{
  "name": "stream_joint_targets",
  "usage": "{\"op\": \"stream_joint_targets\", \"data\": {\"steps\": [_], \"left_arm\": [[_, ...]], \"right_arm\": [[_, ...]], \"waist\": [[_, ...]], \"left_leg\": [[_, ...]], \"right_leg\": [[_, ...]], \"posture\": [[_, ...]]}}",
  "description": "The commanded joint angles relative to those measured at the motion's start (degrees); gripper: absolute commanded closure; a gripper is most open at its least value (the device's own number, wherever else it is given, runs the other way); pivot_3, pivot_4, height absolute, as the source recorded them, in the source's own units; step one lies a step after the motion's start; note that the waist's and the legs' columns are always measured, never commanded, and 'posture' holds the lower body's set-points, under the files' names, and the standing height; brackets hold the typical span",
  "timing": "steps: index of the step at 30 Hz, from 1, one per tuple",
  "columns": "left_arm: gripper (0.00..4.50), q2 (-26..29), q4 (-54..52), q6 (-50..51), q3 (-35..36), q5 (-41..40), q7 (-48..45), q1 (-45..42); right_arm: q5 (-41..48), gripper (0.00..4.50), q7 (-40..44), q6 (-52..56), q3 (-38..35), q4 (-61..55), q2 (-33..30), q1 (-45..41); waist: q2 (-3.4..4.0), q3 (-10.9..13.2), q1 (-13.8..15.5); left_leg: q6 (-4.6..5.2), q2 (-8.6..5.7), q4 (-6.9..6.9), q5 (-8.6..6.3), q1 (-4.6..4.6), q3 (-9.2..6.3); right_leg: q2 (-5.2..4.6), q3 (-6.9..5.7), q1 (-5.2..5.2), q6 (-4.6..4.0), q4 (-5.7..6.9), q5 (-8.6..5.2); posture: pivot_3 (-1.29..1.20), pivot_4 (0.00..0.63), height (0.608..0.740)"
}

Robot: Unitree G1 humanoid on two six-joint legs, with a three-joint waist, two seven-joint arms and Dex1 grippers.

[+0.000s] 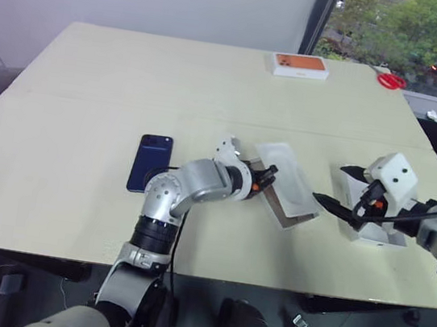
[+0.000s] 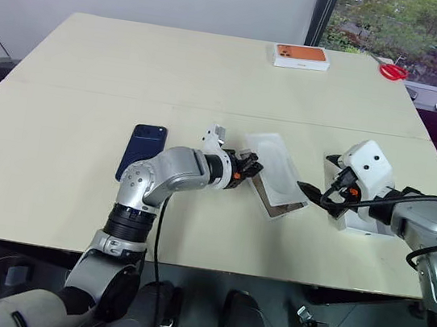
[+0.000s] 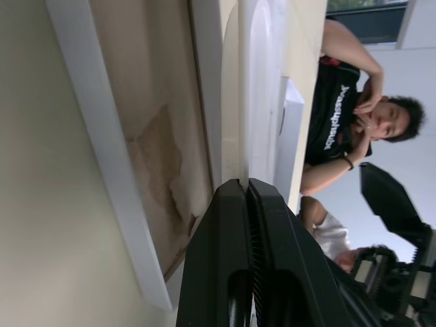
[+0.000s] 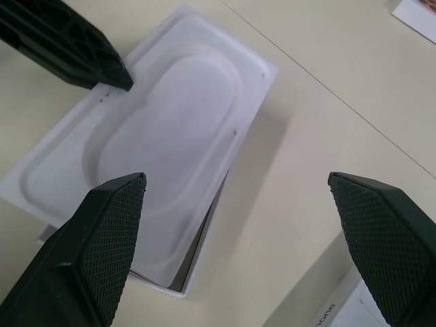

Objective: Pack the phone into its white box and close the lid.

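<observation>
The dark blue phone lies flat on the table, left of my left arm. At mid-table the white box shows its brown floor. A thin white inlay with an oval recess rests tilted over the box. My left gripper is shut on the inlay's near-left edge. My right gripper hangs open just right of the box, its fingers spread wide, nothing between them. The lid lies under my right hand, partly hidden.
A white box with an orange top and red scissors sit at the table's far right edge. Two people are beyond the table in the left wrist view. Bare tabletop stretches to the far left.
</observation>
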Motion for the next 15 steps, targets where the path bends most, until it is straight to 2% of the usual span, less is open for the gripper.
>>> {"op": "stream_joint_targets", "data": {"steps": [1,2,3,4,11,14,15], "left_arm": [[4.45,-1.59,-0.62,0.81,-0.08,0.55,-0.45,-1.76],[4.45,-1.59,-0.65,0.99,-0.02,0.61,-0.40,-1.75],[3.85,-1.56,-0.66,1.20,0.04,0.66,-0.34,-1.76],[3.52,-1.53,-0.66,1.39,0.08,0.71,-0.28,-1.77],[0.08,-1.73,-1.07,2.33,0.40,-0.51,-0.50,-1.71],[0.08,-0.83,-2.25,3.29,0.88,-2.97,0.18,-1.58],[0.08,1.42,-4.24,4.49,1.33,-5.06,-0.04,-1.18]], "right_arm": [[0.16,0.00,-0.26,-0.32,-2.45,-1.29,-0.54,0.15],[0.18,0.00,-0.21,-0.30,-2.62,-1.17,-0.60,0.33],[0.21,0.00,-0.11,-0.31,-2.81,-1.06,-0.67,0.52],[0.21,0.00,0.03,-0.37,-2.98,-0.94,-0.79,0.73],[0.38,0.00,0.79,-0.21,-3.31,-1.17,-1.11,1.47],[0.37,0.00,0.82,-0.14,-3.26,-1.22,-1.10,1.40],[0.46,0.00,0.85,0.01,-3.19,-1.31,-1.08,1.33]], "waist": [[0.00,0.00,0.03],[0.00,0.00,0.04],[0.00,0.00,0.04],[0.00,0.00,0.04],[0.00,0.00,0.04],[0.00,0.00,0.01],[-0.01,0.00,0.00]], "left_leg": [[0.00,0.00,0.00,0.00,0.00,0.00],[0.00,0.00,0.00,0.00,0.00,0.00],[0.00,0.00,0.00,0.00,-0.01,0.00],[0.00,0.00,0.00,0.00,-0.01,0.00],[0.00,0.00,0.00,0.00,-0.01,0.00],[0.00,0.01,0.00,0.00,-0.01,0.00],[0.00,0.00,0.00,0.00,-0.01,0.00]], "right_leg": [[0.00,0.00,0.00,0.00,0.00,0.00],[0.00,0.00,0.00,0.00,0.00,0.00],[0.00,0.00,0.00,0.01,-0.02,0.00],[0.00,0.00,0.00,0.01,-0.02,0.00],[-0.01,0.00,0.01,0.01,-0.03,0.01],[-0.01,0.00,0.01,0.01,-0.03,0.01],[0.00,0.01,0.01,0.01,-0.03,0.01]], "posture": [[0.00,0.150,0.740],[0.00,0.150,0.740],[0.00,0.150,0.740],[0.00,0.150,0.740],[0.00,0.150,0.740],[0.00,0.150,0.740],[0.00,0.150,0.740]]}}
